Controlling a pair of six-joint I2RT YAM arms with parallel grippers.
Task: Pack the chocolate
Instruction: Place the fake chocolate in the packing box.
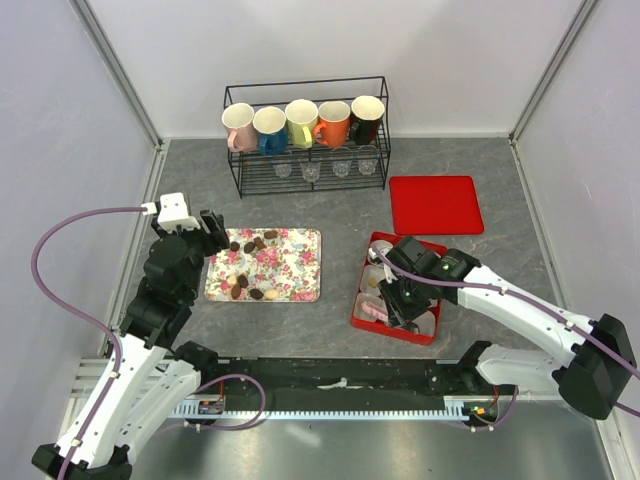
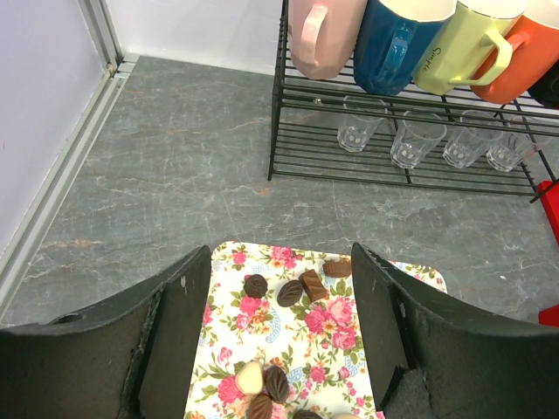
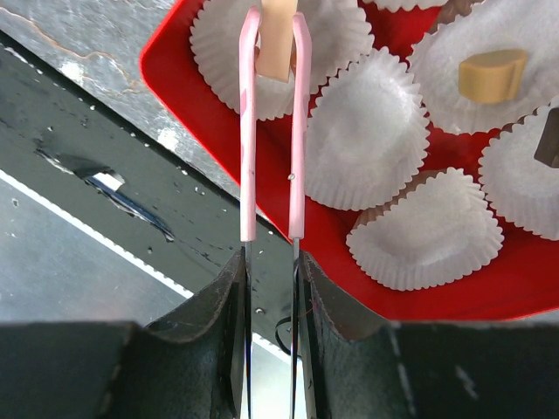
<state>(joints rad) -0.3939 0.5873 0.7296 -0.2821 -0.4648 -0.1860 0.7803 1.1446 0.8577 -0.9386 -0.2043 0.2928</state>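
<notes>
Right wrist view: the right end effector (image 3: 271,266) is clamped on a pair of slim pink tongs (image 3: 249,131). The tong tips pinch a pale tan chocolate (image 3: 279,35) at the top of the frame, directly over a white crinkled paper cup (image 3: 336,39) inside the red rectangular box (image 3: 498,292). The tongs are probably used because the sweets are too small for the broad black fingers. Held this way, the piece hangs right above the cup it seems meant for. Another tan piece (image 3: 493,74) already sits in a cup at upper right, and several neighbouring cups look empty.

In the top external view the box lies right of centre on the grey bench (image 1: 200,175). Its flat red lid (image 1: 435,205) is set aside above it, presumably so the box is open for filling. Other chocolates (image 1: 245,245) lie loose on the flower-printed rectangular tray (image 1: 300,280) left of centre. The left end effector (image 1: 212,238) hovers at that tray's upper-left corner, fingers apart and holding nothing. It is likely waiting near the supply, and it does not touch the tray.
</notes>
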